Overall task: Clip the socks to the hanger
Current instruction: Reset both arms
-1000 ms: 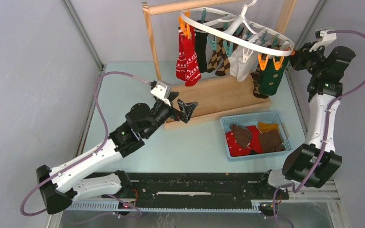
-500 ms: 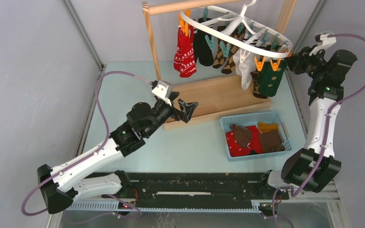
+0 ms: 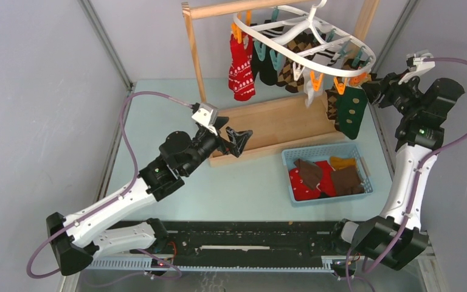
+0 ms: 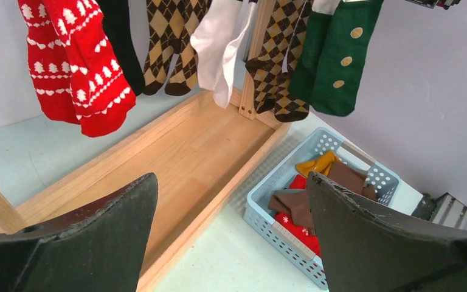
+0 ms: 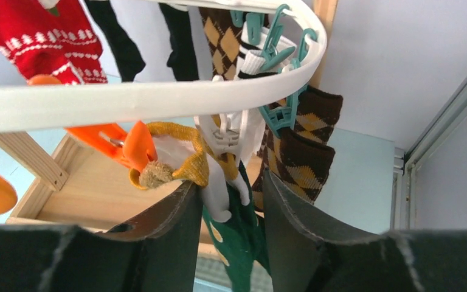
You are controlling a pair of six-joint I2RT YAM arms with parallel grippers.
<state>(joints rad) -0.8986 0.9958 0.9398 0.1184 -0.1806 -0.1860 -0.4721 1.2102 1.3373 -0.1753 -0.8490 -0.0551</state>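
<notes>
The white oval hanger (image 3: 340, 68) hangs from the wooden rack with socks clipped round it: red patterned (image 3: 241, 67), black, argyle, white and a dark green sock (image 3: 349, 111) at its right end. My right gripper (image 3: 370, 90) is at that end. In the right wrist view its jaws (image 5: 228, 182) stand apart around a white clip (image 5: 219, 188) and the green sock (image 5: 237, 243), whose yellow cuff is pinched by an orange clip (image 5: 118, 143). My left gripper (image 3: 236, 135) hovers open over the rack's base, and nothing lies between its fingers (image 4: 231, 182).
A light blue basket (image 3: 319, 149) on the table right of the rack base holds red, brown and yellow socks; the left wrist view shows it too (image 4: 280, 234). The rack's wooden base (image 3: 280, 121) and uprights stand under the hanger. Enclosure walls close both sides.
My right gripper's jaws have widened and the arm has drawn back slightly. The hanger has swung, and the socks with it. The left arm has not moved.
</notes>
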